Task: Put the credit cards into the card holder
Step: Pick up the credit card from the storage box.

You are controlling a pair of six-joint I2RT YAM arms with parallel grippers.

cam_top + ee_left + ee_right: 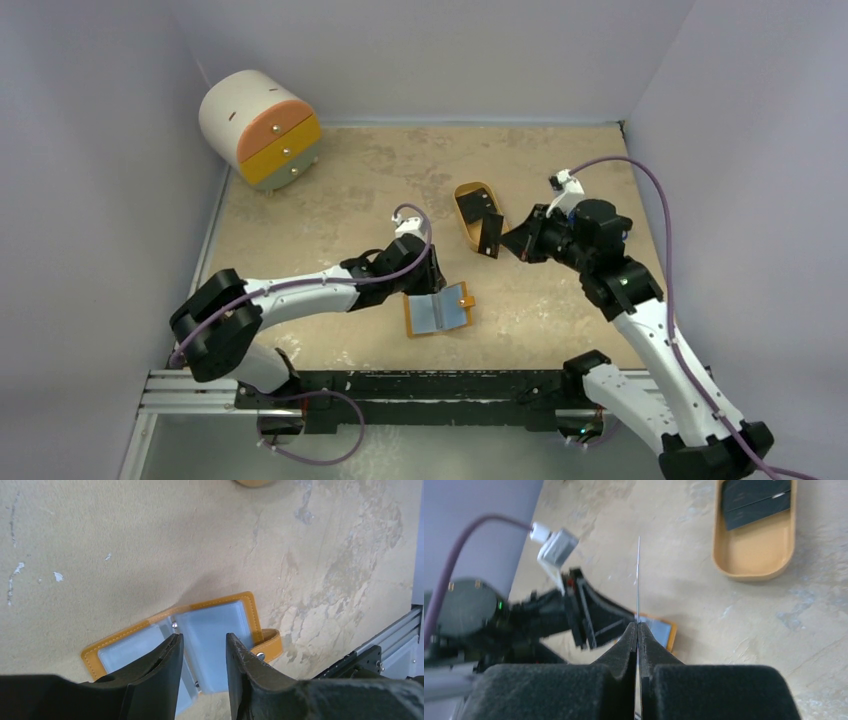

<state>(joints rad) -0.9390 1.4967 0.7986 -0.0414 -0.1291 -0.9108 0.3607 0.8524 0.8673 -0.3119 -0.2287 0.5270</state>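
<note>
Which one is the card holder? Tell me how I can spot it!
Start at the sandy table and find the white left arm near the front edge. Right by its tip lies the card holder, flat and opened like a little book. Unlike the longer orange tray farther back, it is pale blue-grey inside with an orange border and a small snap tab.

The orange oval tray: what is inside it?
The tray holds dark cards, seemingly two, overlapped at one end; the rest of its floor is bare. Anything beneath them is covered.
</note>
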